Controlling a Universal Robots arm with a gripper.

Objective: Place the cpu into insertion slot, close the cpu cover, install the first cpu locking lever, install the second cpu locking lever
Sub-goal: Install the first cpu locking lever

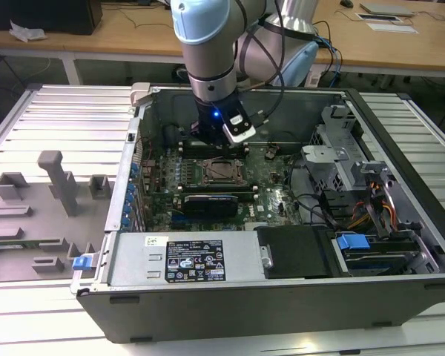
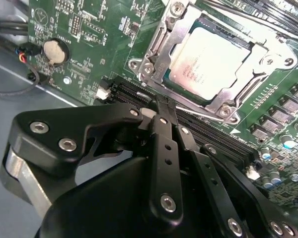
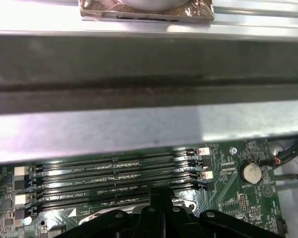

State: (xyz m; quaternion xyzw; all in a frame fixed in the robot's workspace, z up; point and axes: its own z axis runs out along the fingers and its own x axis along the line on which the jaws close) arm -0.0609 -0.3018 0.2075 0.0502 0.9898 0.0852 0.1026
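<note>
Open grey metal computer case (image 1: 282,300) lies on the slatted aluminium bench (image 1: 59,111), with the flat grey plastic fixture tray (image 1: 89,222) beside it toward the bench edge at the exterior view's left. Green motherboard (image 1: 271,200) lies in the case. Silvery square cpu (image 2: 208,62) sits mid-board, thin silvery metal cpu cover (image 2: 158,42) around it, long black memory slots (image 3: 114,173) just beside.

The exterior view is brightly lit from above, with the open grey metal computer case (image 1: 282,311) shaded inside. Glare is caught on the silvery square cpu (image 2: 208,59) in the second wrist view, and on a pale metal wall (image 3: 139,134) in the first wrist view.
</note>
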